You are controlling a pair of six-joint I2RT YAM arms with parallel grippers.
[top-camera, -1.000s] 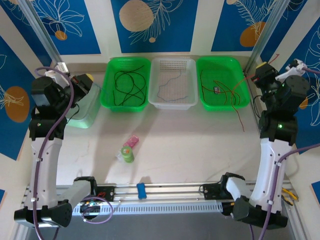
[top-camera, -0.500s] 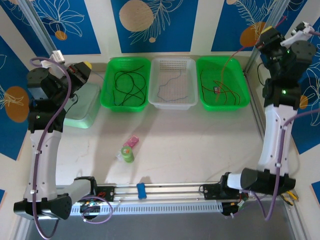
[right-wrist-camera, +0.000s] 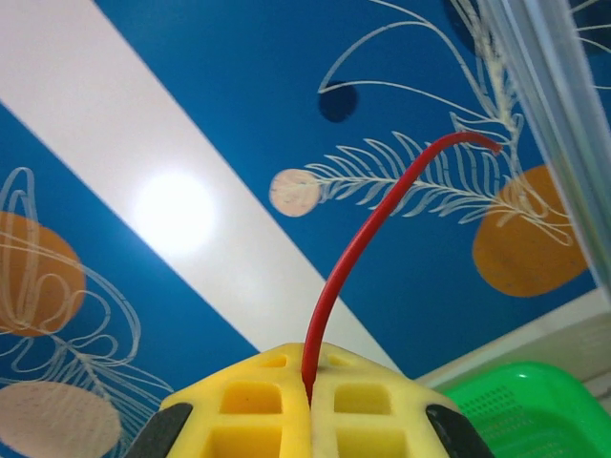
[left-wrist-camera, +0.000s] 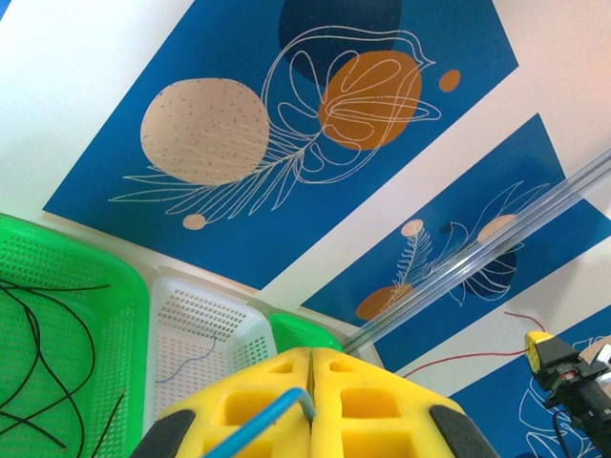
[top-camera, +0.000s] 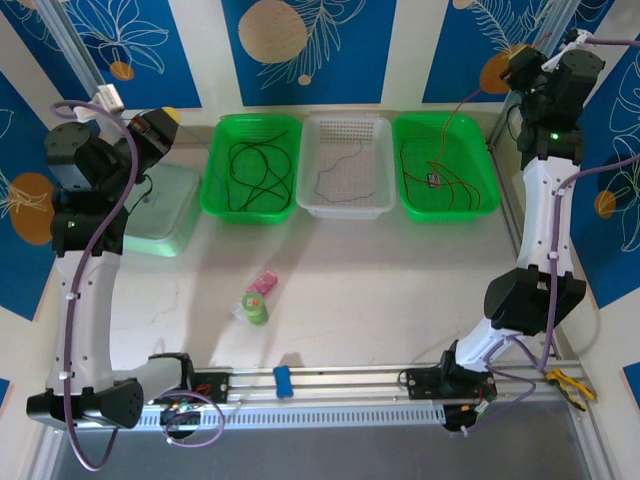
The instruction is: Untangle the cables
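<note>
Sorting looks well advanced. Black cables (top-camera: 255, 165) are seen looped in the left green basket (top-camera: 248, 214), and 1 blue-grey cable (top-camera: 338, 165) is laid in the white basket (top-camera: 345, 208). The right green basket (top-camera: 445, 212) is where work is judged to remain: red and dark strands are crossed there.

The right tool (right-wrist-camera: 307, 370) is held high, its jaws pressed together on a red cable (right-wrist-camera: 314, 339) that trails down into that basket. The left tool (left-wrist-camera: 312, 361) is raised too, jaws together, with a blue strand (left-wrist-camera: 272, 418) pinched at the seam.

The desk (top-camera: 380, 280) is pale and smooth. A green roll (top-camera: 256, 309) and a pink item (top-camera: 262, 283) are seen near its middle, and a pale green tray (top-camera: 170, 215) at the left. The room is walled in white with blue leaf-print panels (top-camera: 308, 45).
</note>
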